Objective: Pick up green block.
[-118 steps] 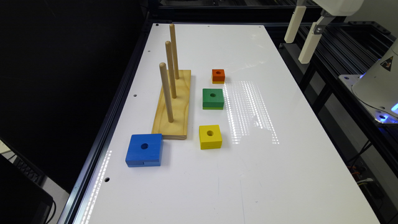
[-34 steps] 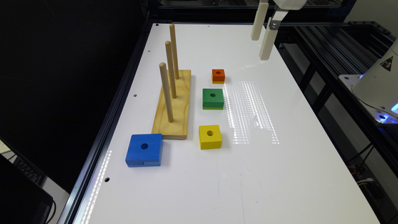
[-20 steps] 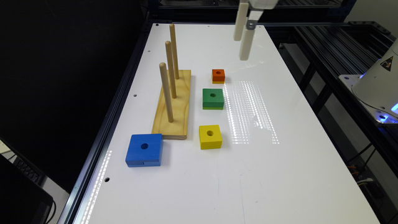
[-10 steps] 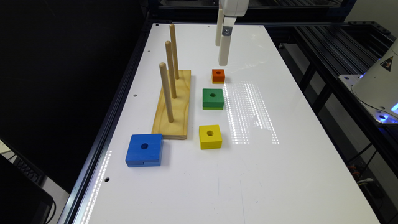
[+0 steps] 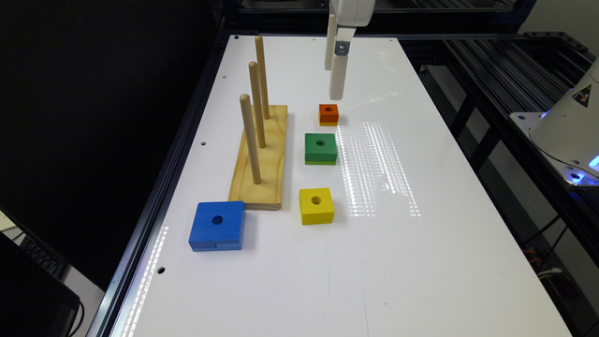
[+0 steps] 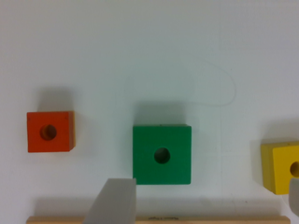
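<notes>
The green block (image 5: 320, 148) lies flat on the white table (image 5: 421, 234), its round hole facing up, between an orange block and a yellow block. The wrist view looks straight down on the green block (image 6: 161, 154). My gripper (image 5: 336, 93) hangs in the air, high above the green block's area and well clear of the block. In the wrist view my gripper (image 6: 203, 205) is open: one grey finger (image 6: 112, 201) shows beside the green block, the other at the picture's edge. Nothing is held.
A small orange block (image 5: 328, 114) and a yellow block (image 5: 317, 205) flank the green one in a row. A wooden base with three upright pegs (image 5: 262, 159) stands close on the exterior view's left. A larger blue block (image 5: 217, 225) sits near that base's front end.
My gripper has swung from the exterior view's right towards the left and come lower, ending above the green block's area. The blocks have not moved.
</notes>
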You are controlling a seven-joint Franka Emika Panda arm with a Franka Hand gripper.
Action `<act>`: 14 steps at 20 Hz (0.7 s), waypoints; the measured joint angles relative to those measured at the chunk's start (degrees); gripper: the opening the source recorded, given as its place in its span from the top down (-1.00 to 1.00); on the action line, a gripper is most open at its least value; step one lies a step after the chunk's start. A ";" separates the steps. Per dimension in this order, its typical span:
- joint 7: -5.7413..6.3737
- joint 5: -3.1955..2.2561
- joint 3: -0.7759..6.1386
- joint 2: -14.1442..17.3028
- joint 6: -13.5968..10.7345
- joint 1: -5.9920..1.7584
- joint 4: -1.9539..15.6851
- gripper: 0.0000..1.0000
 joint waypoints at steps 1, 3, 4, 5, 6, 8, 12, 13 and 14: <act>0.00 -0.03 0.00 0.37 0.31 0.00 0.00 -1.00; 0.00 -0.08 0.00 1.20 1.07 0.00 0.00 -1.00; 0.00 -0.09 0.00 1.49 1.32 0.00 0.01 -1.00; 0.00 -0.10 0.00 1.69 1.54 0.00 0.02 -1.00; 0.00 -0.10 0.00 1.80 1.66 0.00 0.02 -1.00; 0.00 -0.11 0.00 1.99 1.73 0.00 -0.07 -1.00; 0.00 -0.22 0.00 4.41 3.98 0.00 -0.23 -1.00; 0.00 -0.28 0.00 5.49 5.06 0.00 -0.22 -1.00; 0.00 -0.32 0.00 6.18 5.76 0.00 -0.21 -1.00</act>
